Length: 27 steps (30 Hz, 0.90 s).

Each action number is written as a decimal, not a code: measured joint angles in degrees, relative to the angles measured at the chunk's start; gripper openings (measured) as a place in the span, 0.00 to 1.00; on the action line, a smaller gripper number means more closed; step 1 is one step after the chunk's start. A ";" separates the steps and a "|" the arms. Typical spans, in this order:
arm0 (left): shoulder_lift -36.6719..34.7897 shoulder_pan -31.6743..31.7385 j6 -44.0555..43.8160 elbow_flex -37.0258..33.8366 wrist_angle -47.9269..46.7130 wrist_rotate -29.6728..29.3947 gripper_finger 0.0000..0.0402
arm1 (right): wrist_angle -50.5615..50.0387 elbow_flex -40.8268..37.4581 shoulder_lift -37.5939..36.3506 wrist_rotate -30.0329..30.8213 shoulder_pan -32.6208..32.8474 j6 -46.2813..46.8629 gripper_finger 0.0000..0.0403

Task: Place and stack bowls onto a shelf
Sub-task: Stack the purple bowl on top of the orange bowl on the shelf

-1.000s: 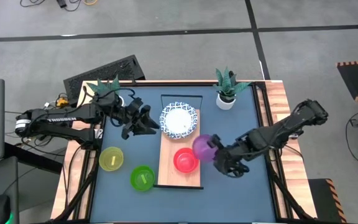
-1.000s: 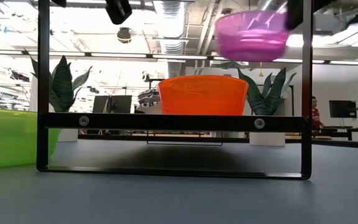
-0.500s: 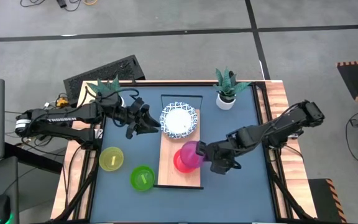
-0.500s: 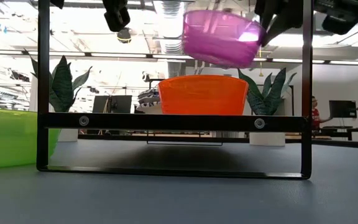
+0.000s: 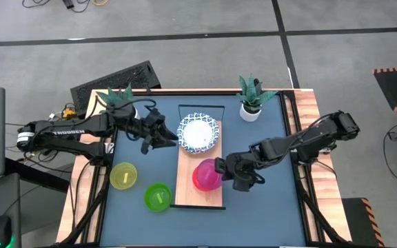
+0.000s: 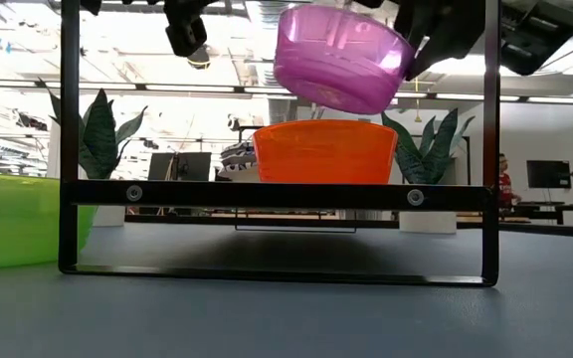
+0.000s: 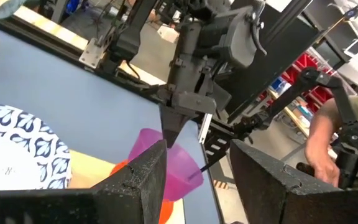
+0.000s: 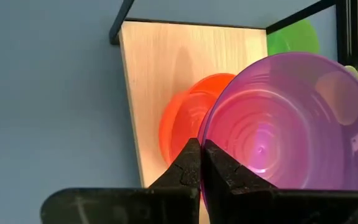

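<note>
A purple bowl point(image 5: 206, 174) hangs tilted over the red bowl point(image 5: 197, 180), which sits on the near half of the light-wood shelf point(image 5: 186, 160). My right gripper point(image 5: 220, 168) is shut on the purple bowl. A white bowl with a blue-patterned rim point(image 5: 198, 134) rests on the shelf's far half. My left gripper point(image 5: 165, 140) stands open and level just left of that white bowl, with nothing between its fingers. A yellow bowl point(image 5: 123, 176) and a green bowl point(image 5: 158, 197) sit on the blue tabletop left of the shelf. My right gripper pinches the purple bowl's rim point(image 8: 205, 140) between its two fingers, on the side toward the table's right. The fingers slant down from the right. The bowl point(image 6: 341, 58) is lifted clear and tilted above the red bowl point(image 6: 324, 151).
Two white plant pots stand at the back, one left point(image 5: 119, 102) and one right point(image 5: 251, 110). A black frame point(image 6: 277, 194) crosses the low view in front of the shelf. A person's hand point(image 7: 321, 135) shows beyond the table in the left wrist view.
My right gripper has gone toward the table's left and down with the purple bowl, rolling as it went. The bowl, which hung to the right of the red bowl, now stands tilted right above it.
</note>
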 joint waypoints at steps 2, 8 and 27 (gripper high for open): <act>-0.02 0.00 0.29 0.00 -0.84 -0.38 0.40 | 0.17 0.02 0.37 -1.84 -0.48 -0.14 0.06; -0.02 0.00 0.71 0.00 -2.15 -1.16 0.40 | 2.77 0.17 3.82 -2.96 -1.68 -1.71 0.06; 0.01 0.00 2.26 0.00 -3.67 -1.27 0.40 | 0.29 0.04 4.15 -6.13 -2.70 -1.60 0.06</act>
